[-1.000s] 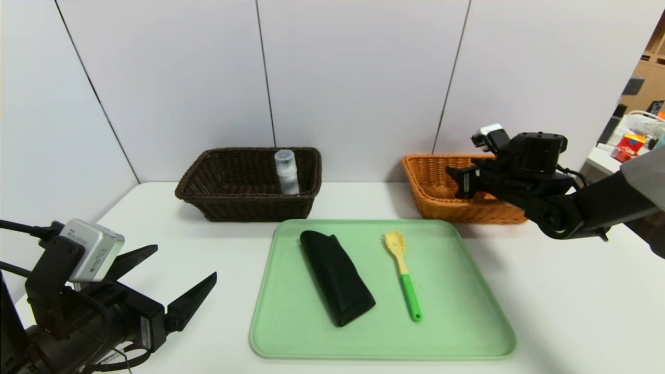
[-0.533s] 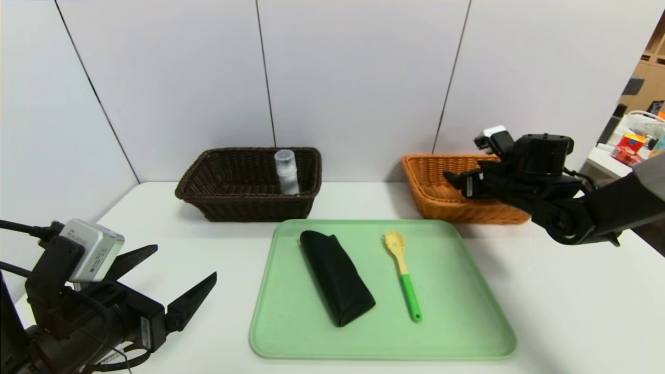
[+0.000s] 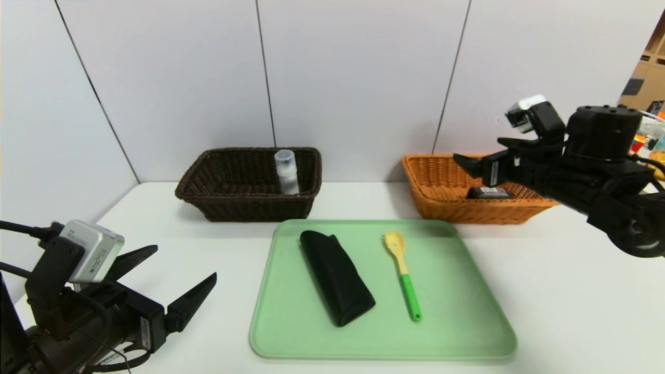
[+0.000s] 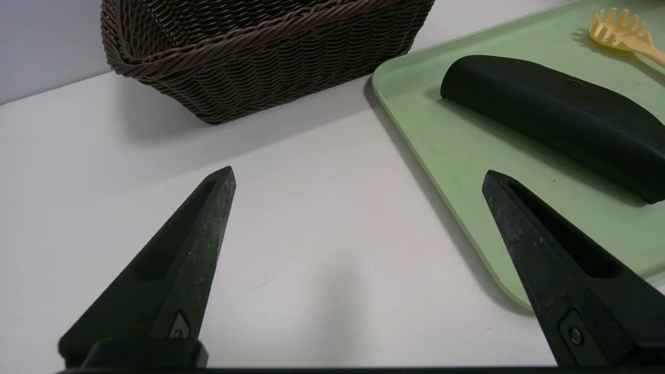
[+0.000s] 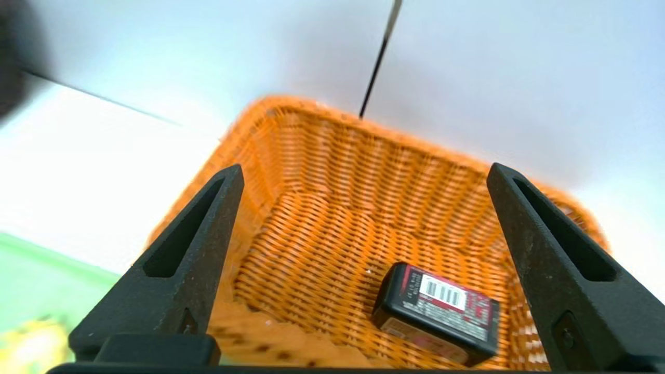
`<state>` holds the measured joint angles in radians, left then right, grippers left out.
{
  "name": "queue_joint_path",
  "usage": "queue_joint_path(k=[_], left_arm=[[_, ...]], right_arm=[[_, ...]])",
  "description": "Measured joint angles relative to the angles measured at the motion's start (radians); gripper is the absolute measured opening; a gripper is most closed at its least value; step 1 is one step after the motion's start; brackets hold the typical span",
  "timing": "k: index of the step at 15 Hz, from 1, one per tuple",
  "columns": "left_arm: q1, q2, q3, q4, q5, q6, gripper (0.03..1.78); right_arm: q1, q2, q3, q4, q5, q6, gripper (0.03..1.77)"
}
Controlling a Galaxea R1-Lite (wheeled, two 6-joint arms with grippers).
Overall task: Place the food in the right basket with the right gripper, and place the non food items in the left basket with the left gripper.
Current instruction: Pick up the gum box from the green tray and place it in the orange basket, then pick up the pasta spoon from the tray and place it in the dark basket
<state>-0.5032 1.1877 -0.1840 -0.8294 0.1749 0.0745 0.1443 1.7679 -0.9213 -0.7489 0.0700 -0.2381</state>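
Note:
The small black carton (image 3: 488, 192) (image 5: 439, 311), the food, lies on its side on the floor of the orange-tan right basket (image 3: 431, 200) (image 5: 322, 208). My right gripper (image 3: 470, 166) (image 5: 363, 174) hangs open above that basket, holding nothing. A white bottle (image 3: 287, 172) stands in the dark brown left basket (image 3: 234, 205) (image 4: 270, 57). The long black case (image 3: 336, 277) (image 4: 556, 119) and the yellow spoon with green handle (image 3: 402, 272) (image 4: 626, 36) lie on the green tray (image 3: 467, 332) (image 4: 457, 150). My left gripper (image 3: 179, 280) (image 4: 358, 174) stands open and empty over bare table, left of the tray.
Grey wall panels (image 3: 358, 78) rise right behind both baskets. White table (image 3: 571, 291) stretches right of the tray and between tray and baskets. A cluttered shelf (image 3: 636, 137) sits past the far right edge.
My right gripper opened, let go of the carton, and drew up and to the right; the carton now lies in the orange basket. The left arm stayed still.

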Motion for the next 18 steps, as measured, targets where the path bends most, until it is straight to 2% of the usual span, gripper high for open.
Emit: queue_joint_path(k=[5, 9, 13, 18], left_arm=[[0.000, -0.001, 0.003, 0.000, 0.000, 0.000, 1.69], [-0.005, -0.001, 0.000, 0.000, 0.000, 0.000, 1.69], [-0.010, -0.001, 0.002, 0.000, 0.000, 0.000, 1.69], [-0.010, -0.001, 0.003, 0.002, 0.000, 0.000, 1.69]], right_arm=[[0.067, -0.255, 0.037, 0.182, -0.010, 0.007, 1.67], [0.130, -0.430, 0.108, 0.367, -0.024, 0.081, 1.68], [0.182, -0.500, 0.229, 0.391, -0.037, 0.140, 1.69], [0.334, -0.492, 0.304, 0.401, -0.130, 0.236, 1.69]])
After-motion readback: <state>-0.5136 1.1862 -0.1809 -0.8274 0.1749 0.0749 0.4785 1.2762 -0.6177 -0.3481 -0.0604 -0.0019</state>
